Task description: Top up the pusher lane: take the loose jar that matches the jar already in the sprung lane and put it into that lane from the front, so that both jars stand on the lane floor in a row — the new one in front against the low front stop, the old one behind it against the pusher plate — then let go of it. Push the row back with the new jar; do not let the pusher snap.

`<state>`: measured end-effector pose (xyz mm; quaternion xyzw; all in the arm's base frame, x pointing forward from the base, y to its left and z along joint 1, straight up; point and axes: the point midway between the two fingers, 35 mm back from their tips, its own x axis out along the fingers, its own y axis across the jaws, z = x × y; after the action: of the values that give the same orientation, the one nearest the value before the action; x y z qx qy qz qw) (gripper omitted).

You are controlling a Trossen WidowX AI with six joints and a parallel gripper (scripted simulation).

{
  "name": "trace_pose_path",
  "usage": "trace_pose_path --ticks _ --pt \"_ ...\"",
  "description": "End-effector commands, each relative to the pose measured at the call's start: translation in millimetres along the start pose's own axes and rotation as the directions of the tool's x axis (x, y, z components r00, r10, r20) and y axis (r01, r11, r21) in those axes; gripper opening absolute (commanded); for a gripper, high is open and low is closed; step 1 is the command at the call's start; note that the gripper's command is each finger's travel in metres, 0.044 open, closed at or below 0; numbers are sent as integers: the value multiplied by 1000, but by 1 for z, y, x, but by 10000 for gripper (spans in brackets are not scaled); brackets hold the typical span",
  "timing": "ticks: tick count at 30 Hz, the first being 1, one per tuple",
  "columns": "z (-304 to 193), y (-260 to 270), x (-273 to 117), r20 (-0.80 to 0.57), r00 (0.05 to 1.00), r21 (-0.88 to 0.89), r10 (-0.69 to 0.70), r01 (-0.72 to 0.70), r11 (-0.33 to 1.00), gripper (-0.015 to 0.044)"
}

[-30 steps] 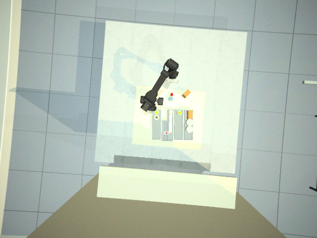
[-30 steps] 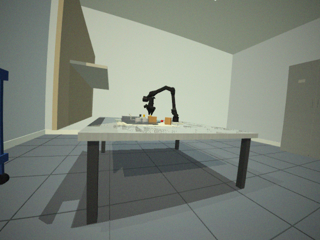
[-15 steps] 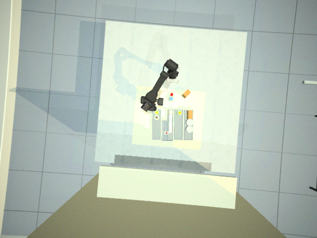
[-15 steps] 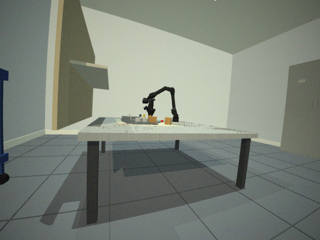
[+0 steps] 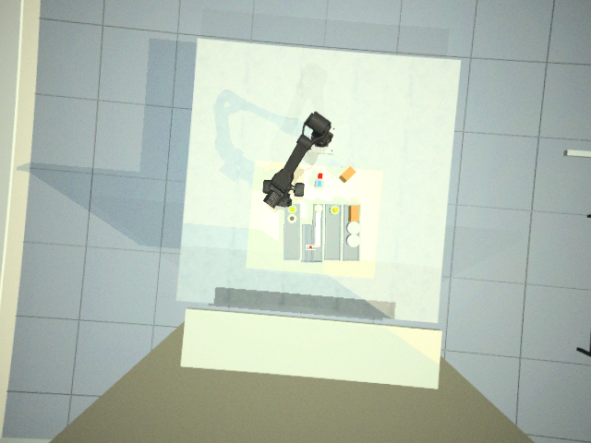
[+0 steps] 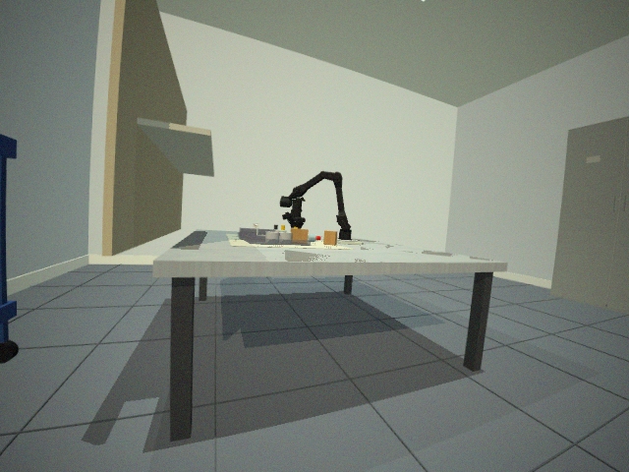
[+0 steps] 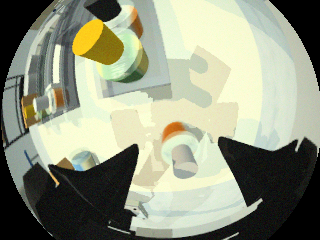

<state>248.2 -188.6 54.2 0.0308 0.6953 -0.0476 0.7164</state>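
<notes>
A pale table (image 5: 405, 119) fills the middle of the room, and a cream mat (image 5: 367, 267) lies on it. On the mat stands a rack of four grey lanes (image 5: 332, 247) side by side. The black arm (image 5: 298, 154) reaches from its base down to the left front corner of the rack, its gripper (image 7: 179, 160) pointing at the mat.

The gripper's fingers are spread wide with nothing between them pinched. In the wrist view a small loose jar (image 7: 182, 154) sits on the mat directly below, in the gap between the two fingers, not touched by either as far as can be told; its colours are washed out, pale with an orange tint at one edge.

The leftmost lane (image 5: 291, 238) holds a yellow-lidded jar (image 5: 291, 209) at its front end, with a white ring (image 5: 292, 218) just behind it. Another yellow-lidded jar (image 5: 334, 209) stands at the front of the third lane. The rightmost lane holds an orange box (image 5: 354, 212) with two white discs (image 5: 354, 233) behind it. A second orange box (image 5: 347, 173) lies loose on the mat near the arm's base, and a small red and blue piece (image 5: 319, 180) sits beside it.
</notes>
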Motion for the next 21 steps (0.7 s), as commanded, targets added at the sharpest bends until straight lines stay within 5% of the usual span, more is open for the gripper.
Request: trace_pose_path --ticks 1,9,15,19,21 --pt "-1 0 5 -9 1000 -4 2 -2 1000 361" --pt "-1 0 5 -9 1000 -4 2 -2 1000 151" --pt "-1 0 5 -9 1000 -4 2 -2 1000 111" --pt "0 0 -3 -9 1000 -4 2 -2 1000 6" --pt "1 -1 -15 -9 1000 -4 2 -2 1000 0"
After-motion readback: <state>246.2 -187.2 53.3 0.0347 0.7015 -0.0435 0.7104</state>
